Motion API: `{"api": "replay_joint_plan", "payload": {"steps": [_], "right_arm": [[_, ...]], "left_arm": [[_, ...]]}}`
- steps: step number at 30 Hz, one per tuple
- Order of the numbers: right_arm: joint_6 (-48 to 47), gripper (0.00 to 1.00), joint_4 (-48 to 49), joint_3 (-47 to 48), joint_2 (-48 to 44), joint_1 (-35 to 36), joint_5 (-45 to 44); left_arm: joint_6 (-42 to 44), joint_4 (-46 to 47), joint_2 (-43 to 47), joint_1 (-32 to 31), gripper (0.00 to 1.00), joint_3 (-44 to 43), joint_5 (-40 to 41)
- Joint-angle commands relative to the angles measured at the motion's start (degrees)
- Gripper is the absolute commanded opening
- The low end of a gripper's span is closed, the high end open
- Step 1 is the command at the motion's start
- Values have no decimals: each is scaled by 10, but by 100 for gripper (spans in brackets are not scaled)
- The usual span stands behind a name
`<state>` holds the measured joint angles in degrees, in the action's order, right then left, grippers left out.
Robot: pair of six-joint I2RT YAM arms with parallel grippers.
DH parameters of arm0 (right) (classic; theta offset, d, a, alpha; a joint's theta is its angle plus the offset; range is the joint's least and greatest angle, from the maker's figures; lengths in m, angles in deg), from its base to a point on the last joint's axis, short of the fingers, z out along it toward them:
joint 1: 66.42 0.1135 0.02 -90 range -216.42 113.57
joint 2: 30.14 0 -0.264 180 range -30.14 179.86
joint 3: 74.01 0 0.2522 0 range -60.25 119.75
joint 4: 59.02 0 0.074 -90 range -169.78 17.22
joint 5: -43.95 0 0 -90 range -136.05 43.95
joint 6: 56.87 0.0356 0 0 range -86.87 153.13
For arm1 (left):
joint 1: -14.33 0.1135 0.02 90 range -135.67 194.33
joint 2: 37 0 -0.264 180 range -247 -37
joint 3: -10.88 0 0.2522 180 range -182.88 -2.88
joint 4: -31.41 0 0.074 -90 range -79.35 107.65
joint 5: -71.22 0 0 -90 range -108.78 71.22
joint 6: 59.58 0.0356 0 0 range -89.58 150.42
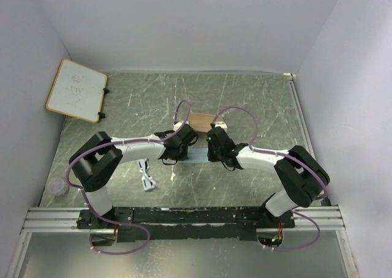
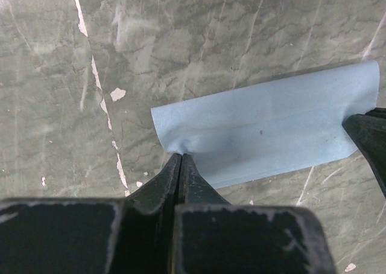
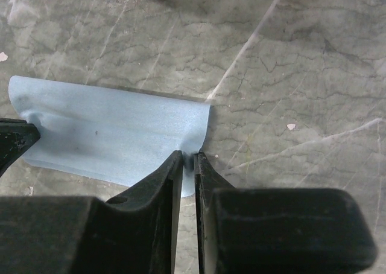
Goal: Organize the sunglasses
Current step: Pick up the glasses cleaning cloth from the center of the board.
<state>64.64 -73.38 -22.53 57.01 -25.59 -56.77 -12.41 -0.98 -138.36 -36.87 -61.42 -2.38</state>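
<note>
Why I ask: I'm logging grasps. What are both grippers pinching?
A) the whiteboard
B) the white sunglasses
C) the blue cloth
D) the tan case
C: the left gripper and right gripper are each shut on an end of the light blue cloth, while the sunglasses lie apart from both.

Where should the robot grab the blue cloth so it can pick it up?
By the middles of its two short ends, reaching down from the robot's side. The cloth lies flat and thin on the table, so only an edge can be pinched. The left claw and right claw are each shut on one end, where the cloth puckers up.
</note>
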Motion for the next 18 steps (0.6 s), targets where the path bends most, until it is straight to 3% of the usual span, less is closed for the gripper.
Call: {"api": "replay_joint_plan", "payload": {"steps": [1,8,18], "right_arm": [[3,13,-6,6,8,-1,0],[2,0,-5,3,7,-1,2],[-2,0,-7,5,-6,-1,-9]], "left_arm": [[5,-1,-2,2,7,14,-15],[6,0,-3,3,7,13,-15],[12,4,4,3,7,12,0]]}}
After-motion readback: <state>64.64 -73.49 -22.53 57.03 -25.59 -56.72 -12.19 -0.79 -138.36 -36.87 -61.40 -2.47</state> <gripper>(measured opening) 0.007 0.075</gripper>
